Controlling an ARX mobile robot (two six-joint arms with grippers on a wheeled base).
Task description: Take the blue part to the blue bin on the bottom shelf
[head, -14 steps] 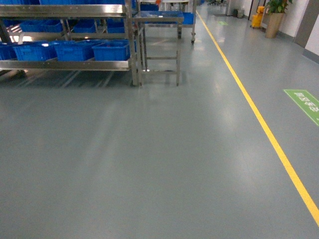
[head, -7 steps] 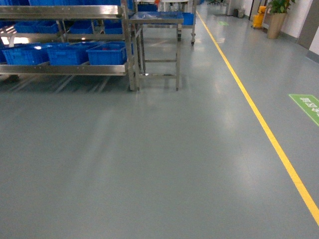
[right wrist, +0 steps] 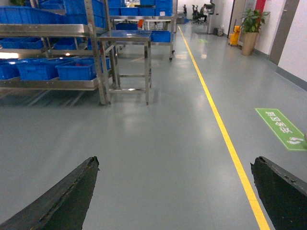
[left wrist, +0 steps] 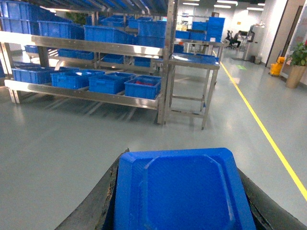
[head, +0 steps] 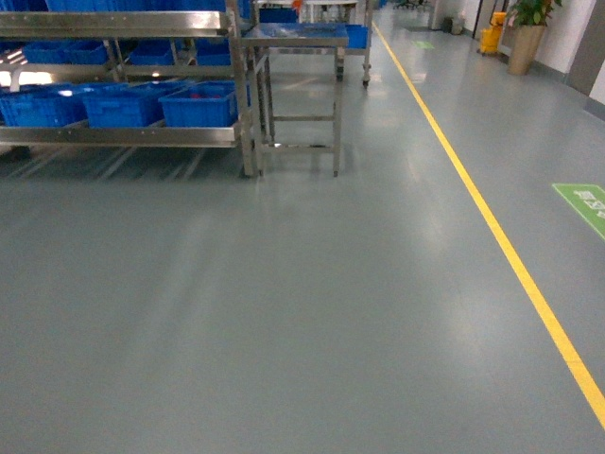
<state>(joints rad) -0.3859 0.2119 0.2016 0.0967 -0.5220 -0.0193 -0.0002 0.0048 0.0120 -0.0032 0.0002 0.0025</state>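
The blue part (left wrist: 180,191) fills the bottom of the left wrist view, and my left gripper (left wrist: 180,160) is shut on it, with a black finger along each side. My right gripper (right wrist: 175,162) is open over bare floor, holding nothing. Neither gripper shows in the head view. Ahead on the left, the bottom shelf (head: 123,135) (left wrist: 86,94) carries a row of several blue bins (head: 123,104) (left wrist: 111,82). The rightmost crate (left wrist: 143,87) shows red inside. I cannot tell which crate is the blue bin named in the task. All of them are far from both grippers.
A small steel table (head: 298,38) (left wrist: 194,60) stands against the rack's right end. A yellow floor line (head: 492,227) runs up the aisle, with a green floor sign (head: 584,203) to its right. A potted plant (head: 522,33) and a yellow mop bucket (head: 489,36) stand at the far right.
In the head view the rack and the steel table have slid slightly down and left, and the green floor sign slightly right. The scene looks a little nearer.
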